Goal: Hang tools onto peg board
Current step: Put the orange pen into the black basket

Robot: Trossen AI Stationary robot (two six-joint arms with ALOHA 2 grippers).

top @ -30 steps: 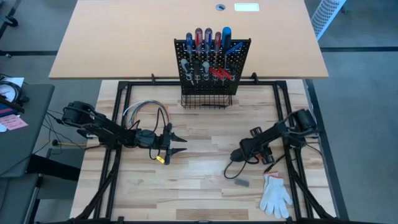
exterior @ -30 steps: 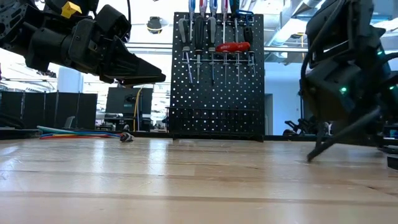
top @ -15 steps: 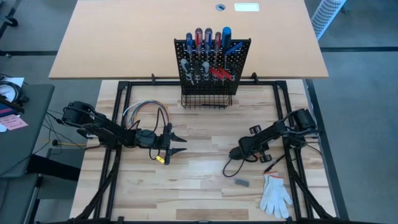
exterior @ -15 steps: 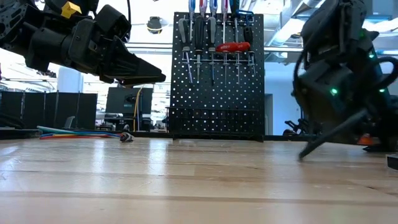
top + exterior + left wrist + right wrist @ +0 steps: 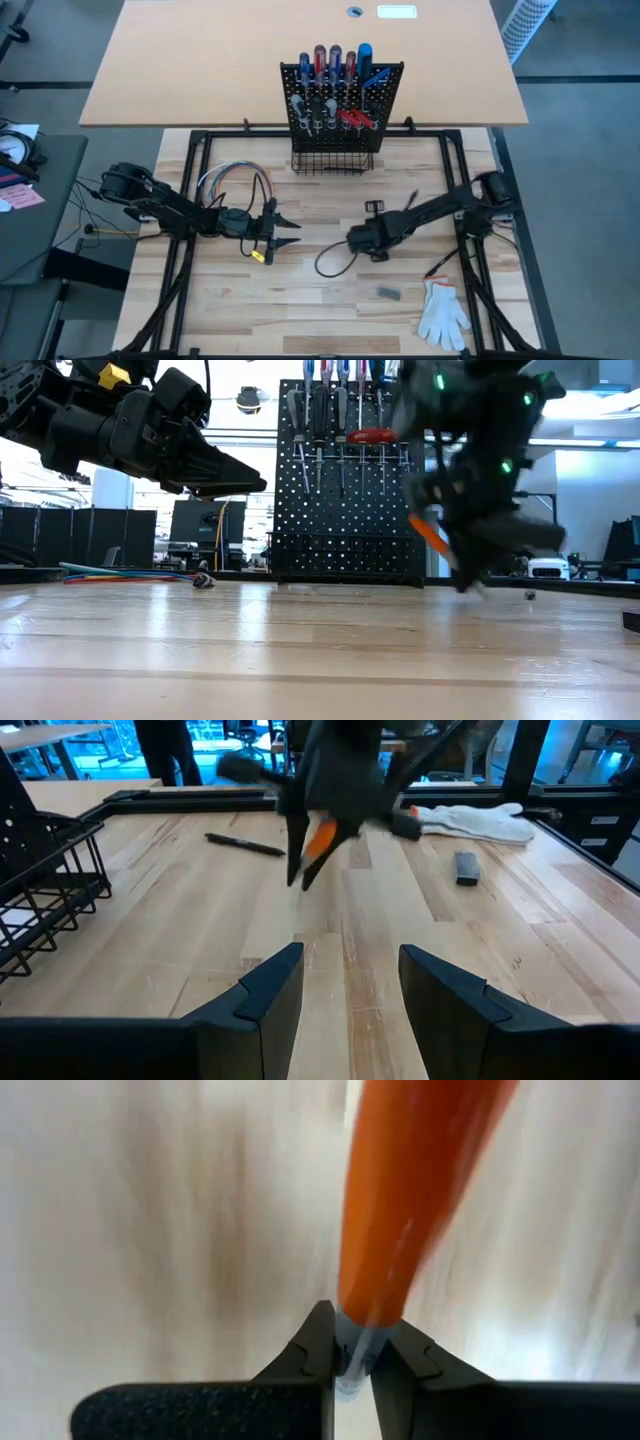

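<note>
Pale wooden table [image 5: 320, 300], perforated metal peg board [image 5: 385, 85]

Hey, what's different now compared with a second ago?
The right hand has closed on an orange-handled tool and swung from the table's right side toward the middle, lifting the tool off the wood. The left hand stays open, hovering where it was. The peg board with its hung tools, the white glove and the coloured wires have not moved.
</note>
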